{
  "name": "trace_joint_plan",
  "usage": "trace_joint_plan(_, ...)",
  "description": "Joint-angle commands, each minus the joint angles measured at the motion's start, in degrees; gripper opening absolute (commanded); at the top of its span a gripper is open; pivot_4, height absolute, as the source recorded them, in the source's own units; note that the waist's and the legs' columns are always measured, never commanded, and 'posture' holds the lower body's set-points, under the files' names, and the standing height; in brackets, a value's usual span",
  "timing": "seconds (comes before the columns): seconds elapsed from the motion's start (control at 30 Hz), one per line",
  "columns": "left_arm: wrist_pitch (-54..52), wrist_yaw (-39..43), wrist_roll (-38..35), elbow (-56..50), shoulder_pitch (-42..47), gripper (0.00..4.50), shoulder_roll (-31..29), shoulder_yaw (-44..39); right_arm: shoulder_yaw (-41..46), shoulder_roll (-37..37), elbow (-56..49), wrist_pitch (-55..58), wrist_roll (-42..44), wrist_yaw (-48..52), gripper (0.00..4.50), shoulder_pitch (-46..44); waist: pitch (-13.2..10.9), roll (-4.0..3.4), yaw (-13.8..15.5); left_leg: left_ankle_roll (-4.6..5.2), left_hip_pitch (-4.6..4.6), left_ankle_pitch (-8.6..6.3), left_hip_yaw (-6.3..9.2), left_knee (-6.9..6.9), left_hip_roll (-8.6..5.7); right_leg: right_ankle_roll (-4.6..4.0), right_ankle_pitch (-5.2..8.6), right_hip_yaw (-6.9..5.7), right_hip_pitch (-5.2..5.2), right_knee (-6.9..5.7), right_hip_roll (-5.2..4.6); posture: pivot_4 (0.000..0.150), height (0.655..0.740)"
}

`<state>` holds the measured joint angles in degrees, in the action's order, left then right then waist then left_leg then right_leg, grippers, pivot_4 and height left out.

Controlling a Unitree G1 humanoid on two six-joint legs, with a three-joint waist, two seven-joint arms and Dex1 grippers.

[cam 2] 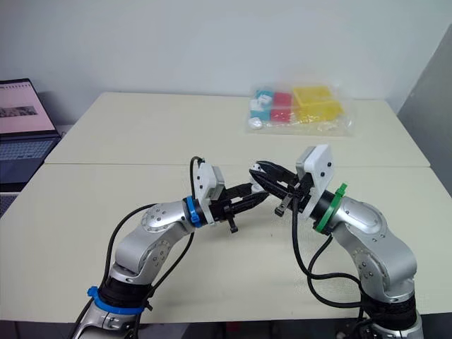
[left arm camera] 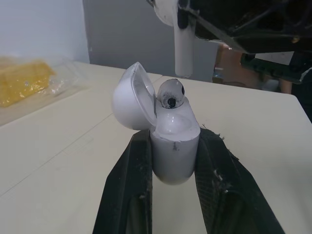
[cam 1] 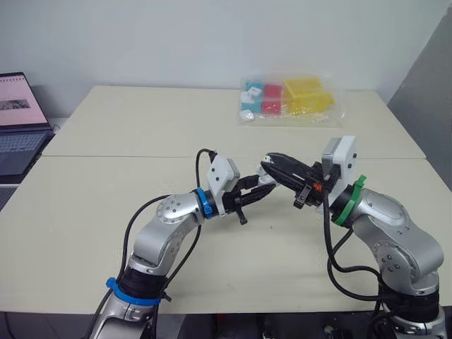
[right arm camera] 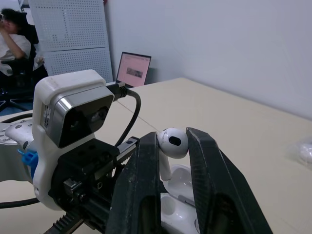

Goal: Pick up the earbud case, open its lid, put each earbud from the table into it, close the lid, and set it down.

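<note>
over table [cam 1: 106,212], left end effector [left arm camera: 174,139] clamps open case [left arm camera: 174,156]; right end effector [right arm camera: 173,138], earbud [right arm camera: 172,145].

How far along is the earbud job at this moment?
Done: the left hand holds the earbud case off the table, lid open, first earbud already in it. In hand: the right hand grips the second earbud just above the case. Left: seat it, close the lid, set the case down.

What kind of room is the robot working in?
Probably an office or lab workroom: plain pale tables, an open laptop, and a white pegboard panel with a person beside it.
</note>
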<state>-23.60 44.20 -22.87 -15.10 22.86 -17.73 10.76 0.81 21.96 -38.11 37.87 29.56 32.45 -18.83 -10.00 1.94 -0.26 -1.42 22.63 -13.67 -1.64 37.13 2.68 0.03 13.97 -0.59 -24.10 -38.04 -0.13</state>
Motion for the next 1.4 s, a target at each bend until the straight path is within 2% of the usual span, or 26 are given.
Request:
trace_joint_plan(0.03, -0.1, 0.1, -1.3, -1.5, 1.1, 0.79, 0.0, -1.1, -1.0, 0.2, 0.7, -5.1, -2.4, 0.1, 0.44, 0.8, 0.0, 0.00, 0.0, 0.00, -0.01, 0.00, 0.00, 0.00, 0.01, 0.00, 0.00, 0.00, 0.00, -0.02, 0.01, 0.150, 0.7400)
trace_joint_plan(0.77, 0.0, 0.6, -1.7, -0.7, 2.5, 0.79, -0.4, -1.7, -4.6, 1.4, 5.4, -13.3, -6.3, 1.7, 0.44, 5.5, 0.0, 0.00, 0.0, 0.00, 0.01, 0.00, -0.02, -0.02, 0.01, 0.00, 0.00, 0.01, -0.01, 0.03, 0.01, 0.150, 0.7400)
trace_joint_plan(1.4, -0.3, 0.1, -2.2, -1.0, 2.6, 0.79, 0.2, -2.3, -5.9, 0.6, 4.7, -11.4, -5.0, 0.1, 0.44, 7.4, 0.0, 0.00, 0.0, 0.00, 0.01, 0.00, -0.01, -0.03, 0.01, 0.00, 0.00, 0.02, -0.01, 0.04, 0.01, 0.150, 0.7400)
